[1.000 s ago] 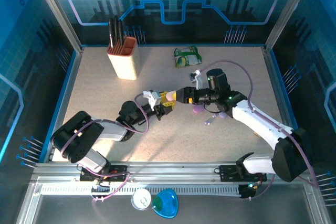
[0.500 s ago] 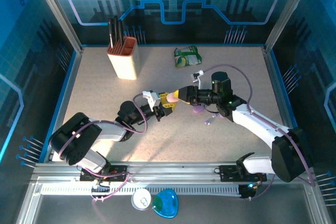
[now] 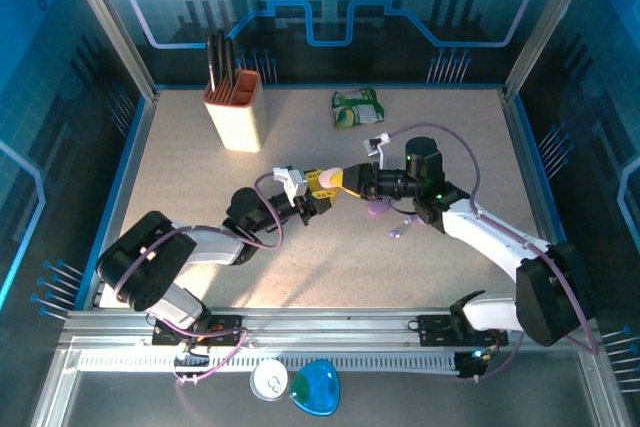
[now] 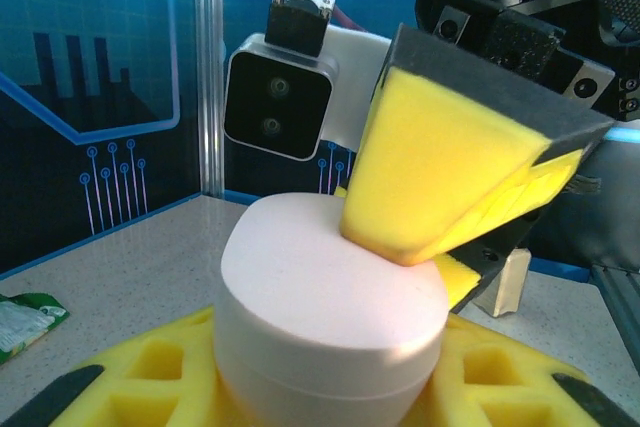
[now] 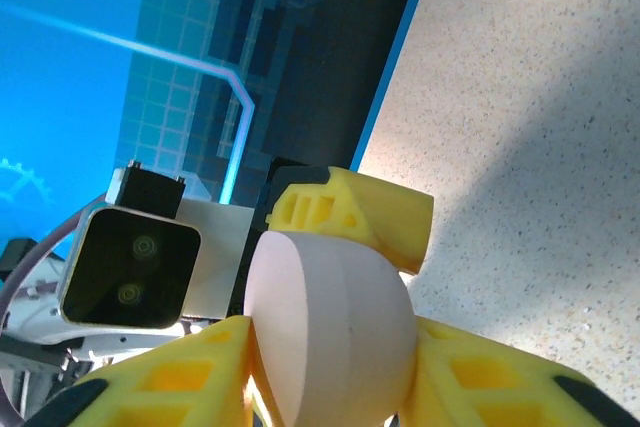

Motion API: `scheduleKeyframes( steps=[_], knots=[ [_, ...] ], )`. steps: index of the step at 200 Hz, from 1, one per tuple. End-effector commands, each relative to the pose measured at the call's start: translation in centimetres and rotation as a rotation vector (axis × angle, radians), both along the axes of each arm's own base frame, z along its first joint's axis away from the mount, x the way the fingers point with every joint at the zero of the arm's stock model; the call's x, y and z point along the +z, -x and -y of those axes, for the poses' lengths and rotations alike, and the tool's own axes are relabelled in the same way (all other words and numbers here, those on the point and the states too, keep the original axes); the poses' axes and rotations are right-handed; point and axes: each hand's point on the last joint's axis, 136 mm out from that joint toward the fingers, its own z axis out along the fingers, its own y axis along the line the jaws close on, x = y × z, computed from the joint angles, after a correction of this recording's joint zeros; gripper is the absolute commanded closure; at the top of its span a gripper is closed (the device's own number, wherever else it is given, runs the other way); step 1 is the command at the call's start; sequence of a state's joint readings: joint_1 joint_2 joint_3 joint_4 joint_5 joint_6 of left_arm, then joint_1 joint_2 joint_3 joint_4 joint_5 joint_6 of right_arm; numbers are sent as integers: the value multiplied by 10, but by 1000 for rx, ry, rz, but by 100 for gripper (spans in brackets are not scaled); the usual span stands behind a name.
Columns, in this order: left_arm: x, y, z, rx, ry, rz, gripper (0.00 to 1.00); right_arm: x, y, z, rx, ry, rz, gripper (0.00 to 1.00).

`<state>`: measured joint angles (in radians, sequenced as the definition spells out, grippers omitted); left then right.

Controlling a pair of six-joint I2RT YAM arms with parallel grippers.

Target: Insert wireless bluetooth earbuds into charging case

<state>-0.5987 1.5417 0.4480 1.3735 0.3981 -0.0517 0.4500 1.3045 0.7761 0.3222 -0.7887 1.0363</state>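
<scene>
While between two tools (image 3: 318,190) (image 3: 338,179), one pink case (image 4: 330,317)

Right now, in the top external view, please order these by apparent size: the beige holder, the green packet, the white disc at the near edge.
Largest to smallest:
1. beige holder
2. green packet
3. white disc

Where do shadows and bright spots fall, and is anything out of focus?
Top external: a bright patch on the table's near side, dimmer elsewhere. Right wrist: a broad diagonal shadow crosses the table; the close pink charging case looks slightly soft. Left wrist: the case is sharp, without glare.
</scene>
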Motion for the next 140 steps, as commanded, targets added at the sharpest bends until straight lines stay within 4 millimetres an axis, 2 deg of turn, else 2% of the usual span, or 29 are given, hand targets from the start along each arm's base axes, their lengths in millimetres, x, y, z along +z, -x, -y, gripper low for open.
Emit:
scheduleKeyframes(
  steps=[1, 34, 71, 86, 94, 124, 140],
  knots=[
    [8, -1, 3, -8, 21, 24, 73, 1, -6, 6, -12, -12, 15, 69],
    [4, -1, 0, 13, 8, 29, 67, -5, -10, 12, -39, -1, 16, 82],
    [-8, -3, -8, 50, -13, 11, 40, -14, -18, 21, -78, 27, 19, 84],
    [-16, -4, -13, 63, -31, -8, 30, -28, -25, 29, -122, 80, 18, 84],
    [-20, -4, -16, 69, -44, -12, 25, -42, -27, 34, -146, 133, -7, 85],
    [-33, -4, -34, 102, -57, -43, 13, -88, -40, 49, -206, 330, -22, 84],
    [-36, -3, -44, 124, -52, -55, 7, -107, -45, 48, -204, 389, -32, 84]
  ],
)
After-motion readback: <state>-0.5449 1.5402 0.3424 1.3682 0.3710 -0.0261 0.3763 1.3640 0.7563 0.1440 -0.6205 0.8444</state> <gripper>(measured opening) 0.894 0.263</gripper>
